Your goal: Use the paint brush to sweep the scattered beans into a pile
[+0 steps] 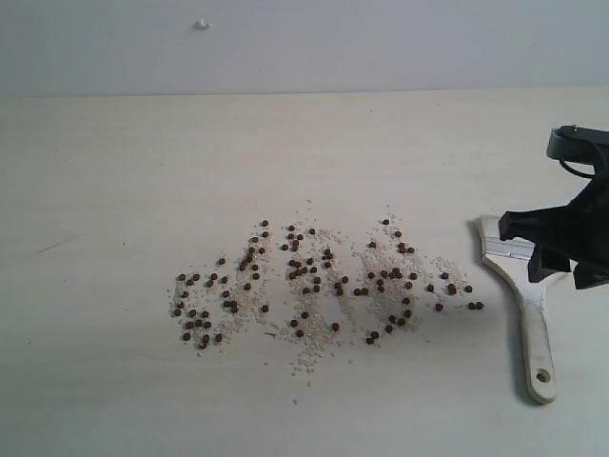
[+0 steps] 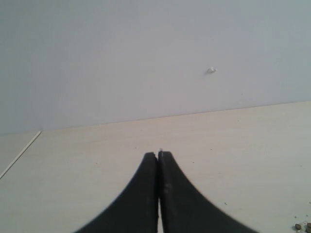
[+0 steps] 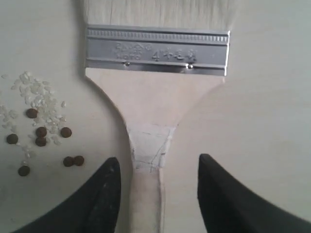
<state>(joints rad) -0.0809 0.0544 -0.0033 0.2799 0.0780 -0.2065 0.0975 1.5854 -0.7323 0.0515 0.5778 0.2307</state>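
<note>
On the pale wooden bench lie scattered reddish-brown beans; at their 3 o'clock rests the flat, pale-handled paint brush, handle toward 5 o'clock. The black right pincer straddles its neck, jaws open, not gripping.

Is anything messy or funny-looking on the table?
Yes. The beans lie spilled in a wide band across the middle of the table, mixed with whitish crumbs, not piled. The paint brush lies flat beside them, and its handle's neck has a whitish, cracked-looking patch.
</note>
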